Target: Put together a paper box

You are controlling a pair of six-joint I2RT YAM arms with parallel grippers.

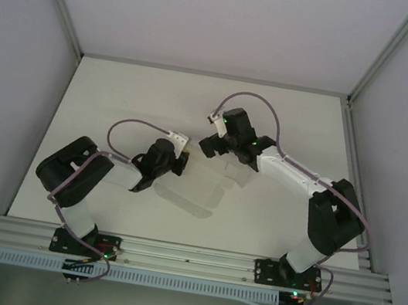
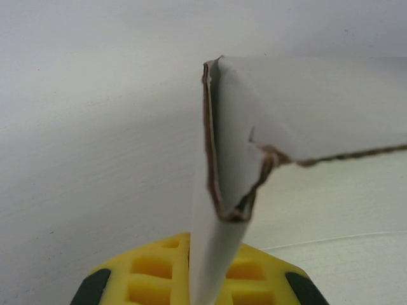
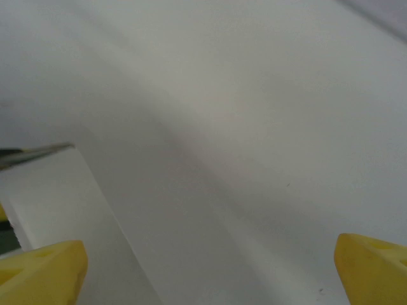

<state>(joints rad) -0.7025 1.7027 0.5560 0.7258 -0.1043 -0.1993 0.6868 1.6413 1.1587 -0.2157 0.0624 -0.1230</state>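
Off-white paper box point(image 2: 232, 146) mid-fold; left claw point(image 2: 202, 276) clamped on its flap; right claw point(image 3: 210, 264) spread wide, empty, just beside box; next prob. needs it pressing adjoining wall upright.

Folded paper box point(image 2: 232, 146) edge clamped in left pincer point(image 2: 205, 279); white surface point(image 2: 76, 159) behind.

Nothing readable: no text, label, number or sign on the paper box point(image 2: 232, 146) or the table point(image 1: 135, 94).
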